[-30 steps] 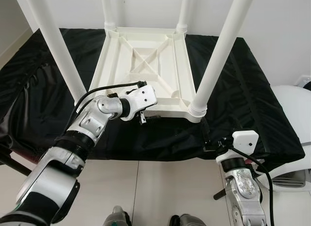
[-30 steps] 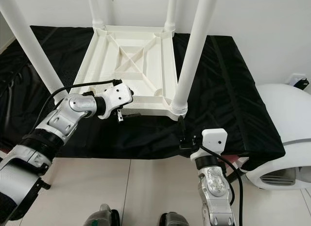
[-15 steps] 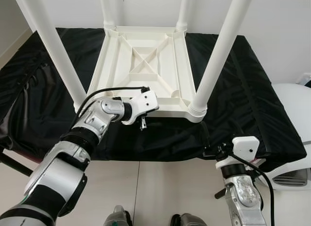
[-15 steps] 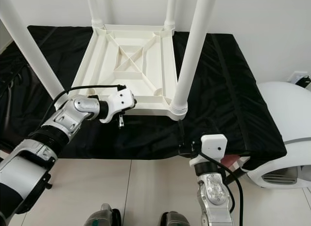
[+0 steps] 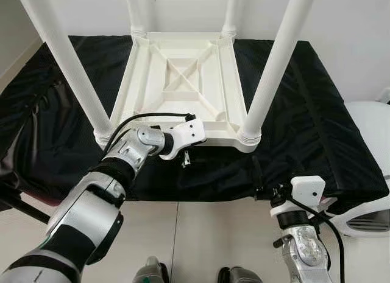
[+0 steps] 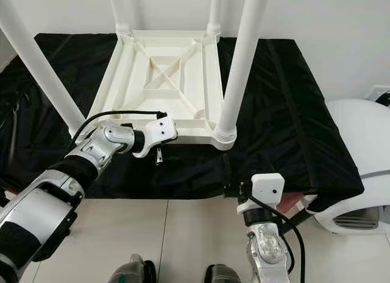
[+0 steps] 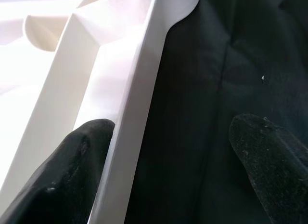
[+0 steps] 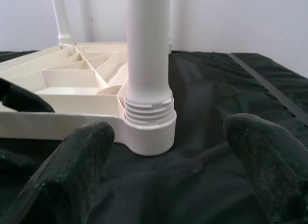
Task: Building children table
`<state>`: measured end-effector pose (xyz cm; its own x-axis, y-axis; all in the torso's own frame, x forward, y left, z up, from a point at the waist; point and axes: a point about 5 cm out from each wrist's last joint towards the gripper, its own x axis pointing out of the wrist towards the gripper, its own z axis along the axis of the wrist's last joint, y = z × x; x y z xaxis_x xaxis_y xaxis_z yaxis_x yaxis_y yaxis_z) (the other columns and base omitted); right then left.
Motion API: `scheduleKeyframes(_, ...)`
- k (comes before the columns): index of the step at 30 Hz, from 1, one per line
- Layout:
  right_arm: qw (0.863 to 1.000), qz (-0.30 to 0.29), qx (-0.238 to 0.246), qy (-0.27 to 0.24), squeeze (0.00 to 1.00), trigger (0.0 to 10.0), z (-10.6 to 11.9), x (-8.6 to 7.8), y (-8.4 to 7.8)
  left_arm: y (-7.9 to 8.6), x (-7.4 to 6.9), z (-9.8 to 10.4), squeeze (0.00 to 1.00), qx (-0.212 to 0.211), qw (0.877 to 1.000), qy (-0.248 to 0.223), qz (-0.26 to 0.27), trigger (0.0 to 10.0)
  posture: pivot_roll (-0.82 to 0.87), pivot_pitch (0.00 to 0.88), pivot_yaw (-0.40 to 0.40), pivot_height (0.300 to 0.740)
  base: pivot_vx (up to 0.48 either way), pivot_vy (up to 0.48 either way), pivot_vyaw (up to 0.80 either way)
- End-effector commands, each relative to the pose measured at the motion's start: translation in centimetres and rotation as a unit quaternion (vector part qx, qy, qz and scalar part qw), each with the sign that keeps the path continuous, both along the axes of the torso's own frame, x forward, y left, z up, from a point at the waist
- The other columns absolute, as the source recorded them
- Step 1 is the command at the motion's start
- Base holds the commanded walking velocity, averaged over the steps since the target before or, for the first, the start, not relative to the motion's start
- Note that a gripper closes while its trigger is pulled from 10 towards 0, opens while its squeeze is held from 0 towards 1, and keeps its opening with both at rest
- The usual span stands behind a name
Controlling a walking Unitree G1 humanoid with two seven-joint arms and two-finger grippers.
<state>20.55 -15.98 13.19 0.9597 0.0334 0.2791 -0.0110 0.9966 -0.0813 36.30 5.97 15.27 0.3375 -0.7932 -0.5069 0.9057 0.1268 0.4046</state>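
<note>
Your left end effector (image 5: 186,159) straddles the upturned children's table's (image 5: 183,82) near rim on the black-draped tabletop (image 5: 317,118), fingers spread, probably to steady it; right end effector (image 8: 163,185) waits, spread.

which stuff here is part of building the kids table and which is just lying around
Part of the job: upturned white tabletop, its four screwed-in legs, left gripper astride the near rim, right gripper.
Lying about: black cover, white rounded appliance.

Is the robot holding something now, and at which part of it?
Nothing is gripped. The left gripper is open astride the near rim of the upturned table top; the right gripper is open, short of a table leg.
</note>
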Motion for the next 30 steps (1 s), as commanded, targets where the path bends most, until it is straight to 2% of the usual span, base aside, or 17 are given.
scheduleKeyframes(1, 1.0, -0.003, -0.003, 0.005, 0.0, 10.0, 0.0, -0.2, 0.0, 0.1, 0.1, -0.2, 0.0, 0.02, 1.0, 0.002, -0.003, 10.0, -0.1, 0.115, 0.064, 0.74, 0.0, 0.0, 0.0)
scheduleKeyframes(6, 1.0, -0.004, -0.006, 0.007, 0.0, 10.0, 0.0, -0.5, 0.1, 0.1, 0.5, -0.5, 0.0, 0.034, 0.999, 0.011, 0.019, 10.0, -0.1, 0.127, 0.068, 0.74, 0.0, 0.0, 0.0)
scheduleKeyframes(13, 1.0, -0.004, -0.01, 0.011, 0.0, 10.0, 0.0, -0.7, 0.1, 0.8, 1.1, -0.6, 0.0, 0.023, 0.996, 0.048, 0.072, 10.0, -0.1, 0.141, 0.068, 0.74, 0.0, 0.0, 0.0)
scheduleKeyframes(17, 1.0, -0.002, -0.014, 0.01, 0.0, 10.0, 0.0, -0.8, 0.2, 1.0, 1.3, -0.5, 0.0, 0.022, 0.995, 0.049, 0.084, 10.0, -0.1, 0.143, 0.067, 0.74, 0.0, 0.0, 0.0)
scheduleKeyframes(18, 1.0, -0.001, -0.015, 0.01, 0.0, 10.0, 0.0, -0.8, 0.2, 1.1, 1.4, -0.3, 0.0, 0.018, 0.995, 0.05, 0.089, 3.8, -0.09, 0.152, 0.065, 0.74, 0.0, 0.0, 0.0)
scheduleKeyframes(19, 1.0, -0.001, -0.014, 0.011, 0.0, 10.0, 0.0, -0.8, 0.2, 1.2, 1.5, -0.1, 0.0, 0.015, 0.994, 0.049, 0.094, 2.1, -0.09, 0.155, 0.065, 0.74, 0.0, 0.0, 0.0)
scheduleKeyframes(20, 1.0, -0.001, -0.013, 0.012, 0.0, 10.0, 0.0, -0.8, 0.2, 1.3, 1.6, 0.0, 0.0, 0.013, 0.994, 0.049, 0.098, 2.1, -0.09, 0.155, 0.065, 0.74, 0.0, 0.0, 0.0)
scheduleKeyframes(21, 1.0, -0.001, -0.013, 0.012, 0.0, 10.0, 0.1, -0.8, 0.2, 1.3, 1.7, 0.1, 0.0, 0.011, 0.993, 0.05, 0.102, 0.0, -0.09, 0.159, 0.065, 0.74, 0.0, 0.0, 0.0)
scheduleKeyframes(30, 1.0, 0.0, -0.018, 0.013, 0.0, 10.0, 0.1, -0.9, 0.3, 1.5, 1.9, 0.6, 0.0, 0.008, 0.993, 0.054, 0.1, 0.0, -0.08, 0.167, 0.065, 0.74, 0.0, 0.0, 0.0)
